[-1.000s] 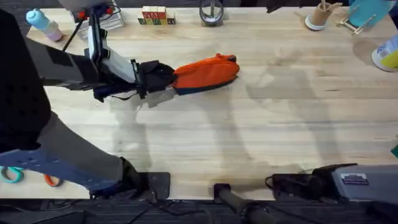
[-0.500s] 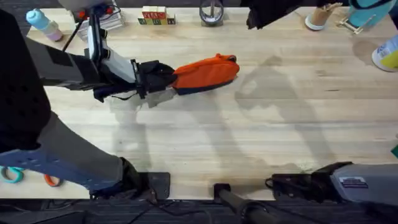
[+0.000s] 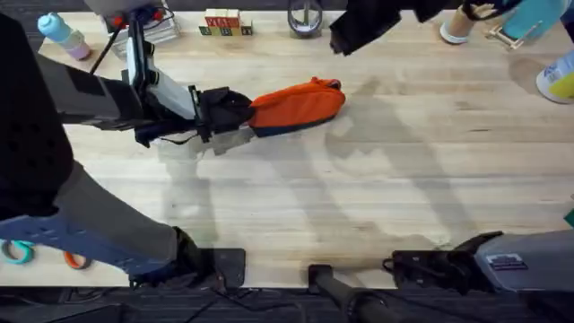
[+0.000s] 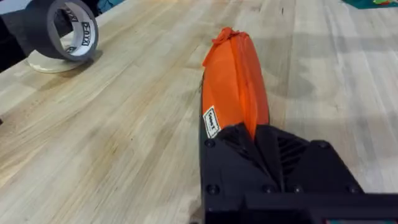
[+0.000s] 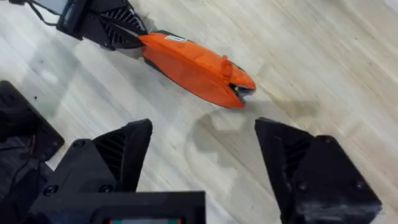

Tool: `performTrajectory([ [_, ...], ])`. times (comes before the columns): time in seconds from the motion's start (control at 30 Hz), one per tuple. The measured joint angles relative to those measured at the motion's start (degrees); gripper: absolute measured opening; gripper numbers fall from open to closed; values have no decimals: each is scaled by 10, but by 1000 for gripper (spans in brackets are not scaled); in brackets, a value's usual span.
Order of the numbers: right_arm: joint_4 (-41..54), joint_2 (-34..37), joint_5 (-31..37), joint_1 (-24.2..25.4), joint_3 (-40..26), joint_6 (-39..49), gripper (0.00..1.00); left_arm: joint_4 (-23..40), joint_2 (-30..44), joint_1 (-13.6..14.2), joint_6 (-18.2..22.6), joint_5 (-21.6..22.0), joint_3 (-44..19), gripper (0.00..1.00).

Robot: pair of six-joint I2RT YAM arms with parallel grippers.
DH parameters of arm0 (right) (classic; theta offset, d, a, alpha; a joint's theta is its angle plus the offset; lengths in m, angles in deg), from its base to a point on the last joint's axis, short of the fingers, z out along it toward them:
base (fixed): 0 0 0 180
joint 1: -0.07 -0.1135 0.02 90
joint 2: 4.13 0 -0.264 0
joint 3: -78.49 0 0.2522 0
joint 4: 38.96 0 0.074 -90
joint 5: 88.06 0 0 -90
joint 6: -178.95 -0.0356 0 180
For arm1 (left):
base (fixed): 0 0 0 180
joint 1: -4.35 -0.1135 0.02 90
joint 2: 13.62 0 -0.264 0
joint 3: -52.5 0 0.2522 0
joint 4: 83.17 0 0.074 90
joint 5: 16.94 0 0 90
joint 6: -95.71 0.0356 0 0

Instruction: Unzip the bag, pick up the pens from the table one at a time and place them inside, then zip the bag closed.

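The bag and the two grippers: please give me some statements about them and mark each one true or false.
1. The left gripper is shut on one end of the bag. True.
2. The right gripper holds the bag. False: it hangs above the table with open jaws, apart from the bag.
3. The bag lies on its side on the table. True.
4. A roll of tape lies on top of the bag. False: it sits on the table, away from the bag.

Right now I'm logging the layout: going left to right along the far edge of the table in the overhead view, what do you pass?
Blue bottle → letter blocks → tape roll → paper cup
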Motion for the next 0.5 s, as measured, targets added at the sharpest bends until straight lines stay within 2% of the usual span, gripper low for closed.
performTrajectory([
  [0.5, -26, 43, 2, -29, 0, -11, 996, 0, 0, 0, 0, 0, 0, 42],
])
